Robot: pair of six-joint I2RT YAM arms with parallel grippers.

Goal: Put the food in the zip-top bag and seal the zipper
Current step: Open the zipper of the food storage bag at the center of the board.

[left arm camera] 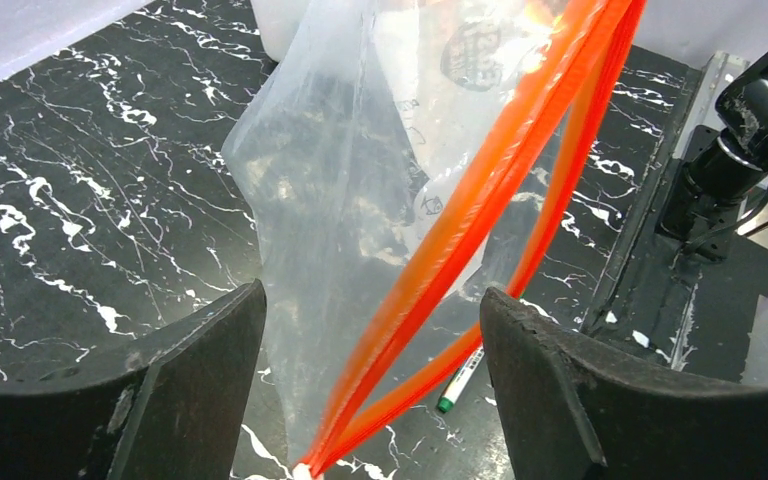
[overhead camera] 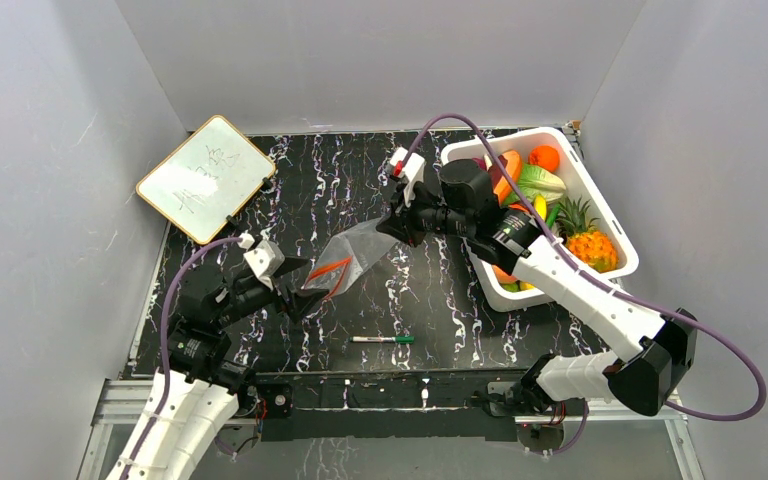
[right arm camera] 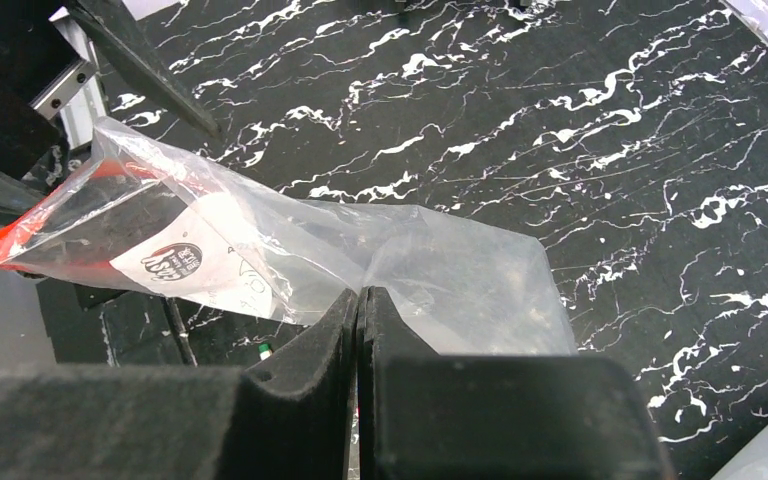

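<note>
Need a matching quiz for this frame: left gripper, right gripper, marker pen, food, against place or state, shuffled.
1. left gripper
2. right gripper
3. marker pen
4. food

A. in the white tub
B. shut on the zip-top bag
C. lying on the table
D. open, fingers either side of the zipper

Pairs: 1-D, 2-B, 3-C, 4-A

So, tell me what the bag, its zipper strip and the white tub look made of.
Bag: thin clear plastic film, glossy; it crinkles, folds and is see-through.
Zipper strip: orange-red plastic, seemingly thicker than the film; smooth, with a slight sheen.
Tub: white, probably rigid moulded plastic; smooth, even walls that hold their shape.
</note>
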